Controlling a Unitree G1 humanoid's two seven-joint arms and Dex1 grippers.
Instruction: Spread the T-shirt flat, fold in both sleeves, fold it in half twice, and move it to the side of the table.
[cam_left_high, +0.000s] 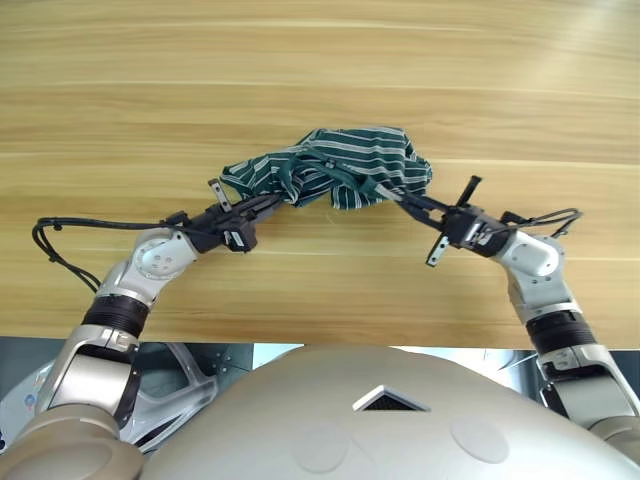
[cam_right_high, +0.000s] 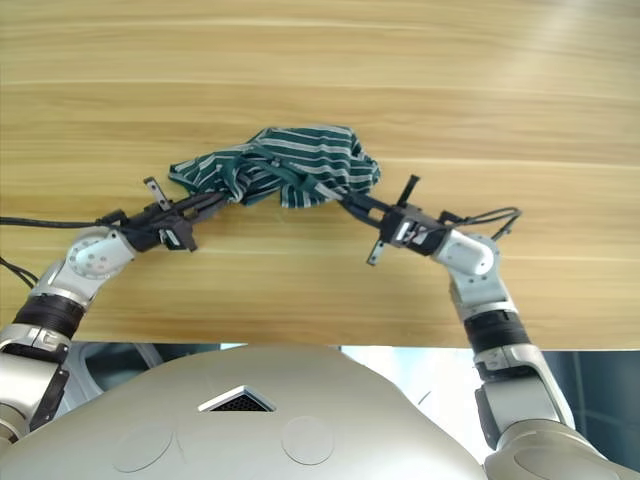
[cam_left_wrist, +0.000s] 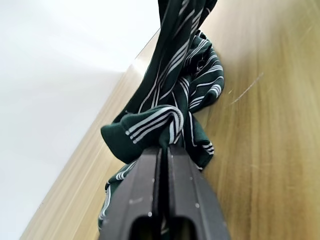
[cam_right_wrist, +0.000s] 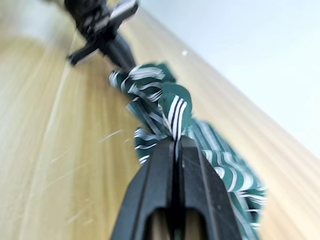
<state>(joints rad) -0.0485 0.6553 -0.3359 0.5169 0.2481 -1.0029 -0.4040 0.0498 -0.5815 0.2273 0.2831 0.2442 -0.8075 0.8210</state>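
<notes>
T-shirt (cam_left_high: 340, 165), dk green w/ thin white stripes, sits bunched in a crumpled heap on the wood bench (cam_left_high: 300, 60), approx mid-bench, just ahead of both arms. Not spread: twists and folds all through it.

Left end effector (cam_left_high: 278, 199): fingers pressed flat together, pinching a bunched bit of fabric at the heap's near-left side. From the left wrist cam, a striped, hem-like lump is caught right at the tips and the cloth runs away from there along the bench.

Right end effector (cam_left_high: 398, 197): also clamped tight on fabric, at the heap's near-right side. A striped fold sticks out from between the tips.

Both arms angle inward from either side, w/ the heap between and just beyond the tips. Cloth btwn the two grips looks twisted, rope-like. Can't tell if the gripped parts are off the bench; bulk of the shirt rests on it.
</notes>
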